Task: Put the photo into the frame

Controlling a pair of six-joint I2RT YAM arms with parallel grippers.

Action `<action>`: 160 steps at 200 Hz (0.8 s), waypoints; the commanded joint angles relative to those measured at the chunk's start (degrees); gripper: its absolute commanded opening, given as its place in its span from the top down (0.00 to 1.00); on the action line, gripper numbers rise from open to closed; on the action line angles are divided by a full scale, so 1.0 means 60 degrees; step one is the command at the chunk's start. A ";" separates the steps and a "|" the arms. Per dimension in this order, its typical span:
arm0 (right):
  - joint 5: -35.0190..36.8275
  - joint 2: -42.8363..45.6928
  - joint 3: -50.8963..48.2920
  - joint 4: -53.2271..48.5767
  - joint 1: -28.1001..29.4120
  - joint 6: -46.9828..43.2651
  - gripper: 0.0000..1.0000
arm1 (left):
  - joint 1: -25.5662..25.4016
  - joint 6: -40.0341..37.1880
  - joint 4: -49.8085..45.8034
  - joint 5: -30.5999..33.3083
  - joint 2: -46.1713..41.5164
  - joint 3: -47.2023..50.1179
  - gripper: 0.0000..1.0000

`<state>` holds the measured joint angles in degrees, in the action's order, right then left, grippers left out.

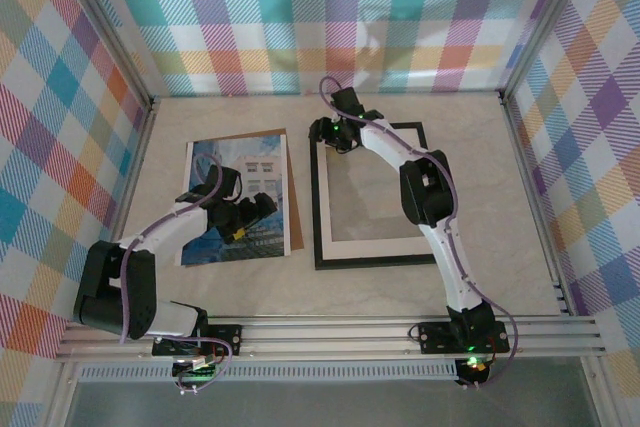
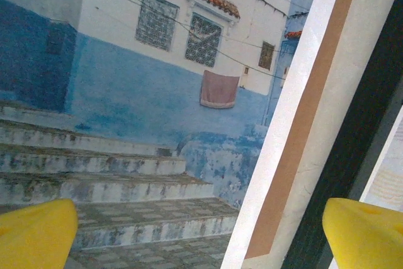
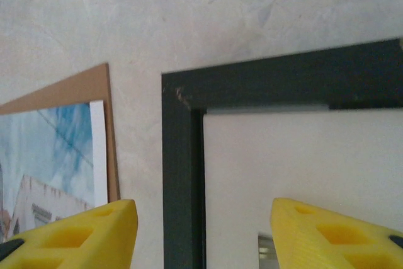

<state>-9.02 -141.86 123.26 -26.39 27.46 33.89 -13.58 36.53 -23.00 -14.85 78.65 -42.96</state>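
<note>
Our left hand point(image 1: 250, 215) hangs low over the photo point(image 1: 213, 169), released, its yellow fingers point(image 2: 36, 236) spread wide with nothing between them. The wrist view looks straight down onto blue steps and a whitewashed wall, so we judge the hand very close to the print; whether it touches we cannot tell.

The photo lies flat on a brown backing board point(image 3: 70, 87), at 9 o'clock of the frame point(image 1: 368, 260) and just beside it, not yet inside. From the left hand, the photo's white right edge runs at 3 o'clock, with the frame's black rail just beyond it.

We judge the step in hand to be picking up the print. The next move calls for catching that thin right edge without taking the board beneath, then carrying the sheet toward 3 o'clock and squaring it with the pale mat point(image 1: 370, 244) in the opening.

Farther off, our right hand point(image 1: 330, 133) passes over the frame's 11 o'clock corner, also released, fingers apart and holding nothing. It seems to be moving on toward the photo's right edge.
</note>
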 commanded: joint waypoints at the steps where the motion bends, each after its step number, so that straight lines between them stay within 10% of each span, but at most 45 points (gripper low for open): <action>1: -0.0382 0.1582 -0.0538 -0.0747 0.0172 -0.0329 0.41 | 0.0305 -0.0319 -0.0481 0.0351 -0.0536 -0.0289 0.00; 160: 0.0282 0.4925 -0.6397 -0.1159 0.4431 0.1239 0.70 | 0.1881 -0.0311 -0.0622 -0.0214 -0.1626 0.1472 0.00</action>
<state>-9.32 -114.80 86.24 -35.07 52.14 36.51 -3.25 35.27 -25.96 -15.42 69.56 -35.27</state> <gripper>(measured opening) 0.302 0.997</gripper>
